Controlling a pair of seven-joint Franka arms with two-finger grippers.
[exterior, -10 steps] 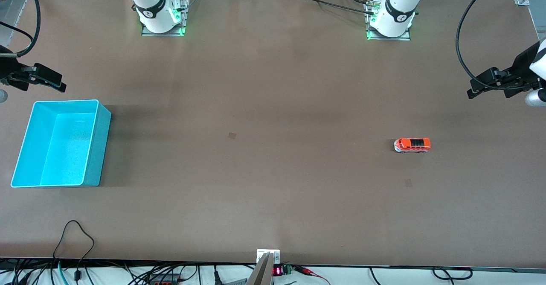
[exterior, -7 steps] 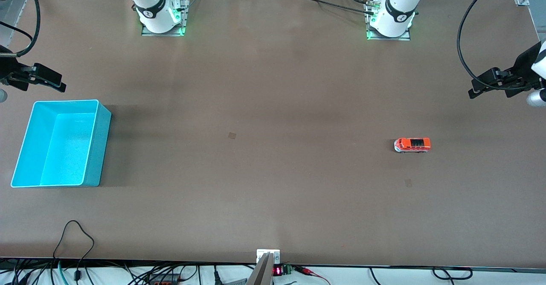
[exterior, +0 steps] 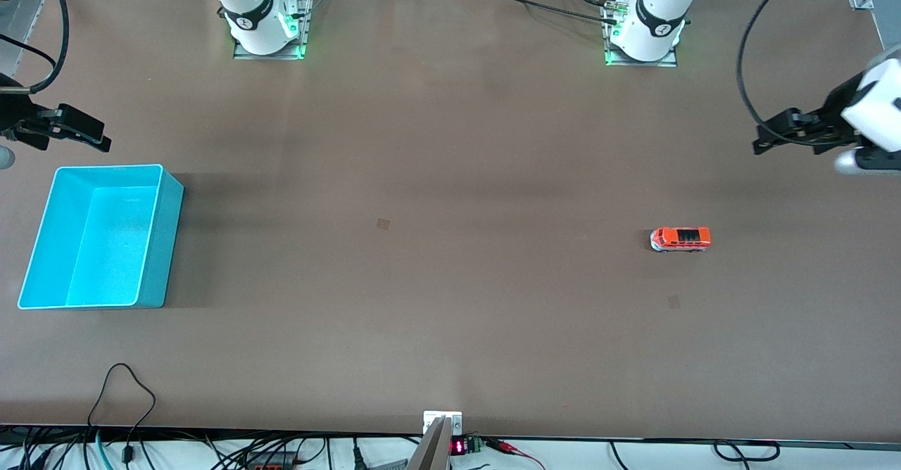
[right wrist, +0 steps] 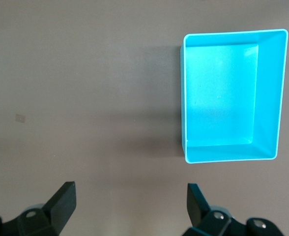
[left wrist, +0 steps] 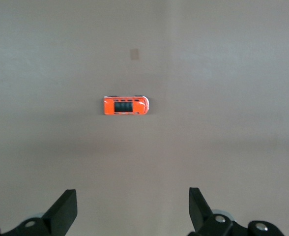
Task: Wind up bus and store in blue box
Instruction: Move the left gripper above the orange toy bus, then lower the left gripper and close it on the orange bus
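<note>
The small orange-red bus [exterior: 680, 239] stands on its wheels on the brown table toward the left arm's end; the left wrist view shows the bus [left wrist: 126, 105] from above, dark roof windows up. My left gripper [exterior: 771, 139] hangs high over the table's left-arm end, open and holding nothing [left wrist: 133, 209]. The blue box [exterior: 98, 236] stands empty at the right arm's end, and the right wrist view looks down into the box [right wrist: 232, 96]. My right gripper [exterior: 95, 139] hovers just past the box's rim, open with nothing between its fingers [right wrist: 132, 204].
Both arm bases [exterior: 264, 23] [exterior: 644, 30] stand along the table's back edge. Small dark marks [exterior: 383, 223] [exterior: 674, 302] dot the tabletop. Cables [exterior: 127, 399] and a small display unit [exterior: 457, 447] lie along the edge nearest the front camera.
The left gripper has moved a little inward over the table from its end, toward the bus's side. The right gripper, the bus and the box have not moved.
</note>
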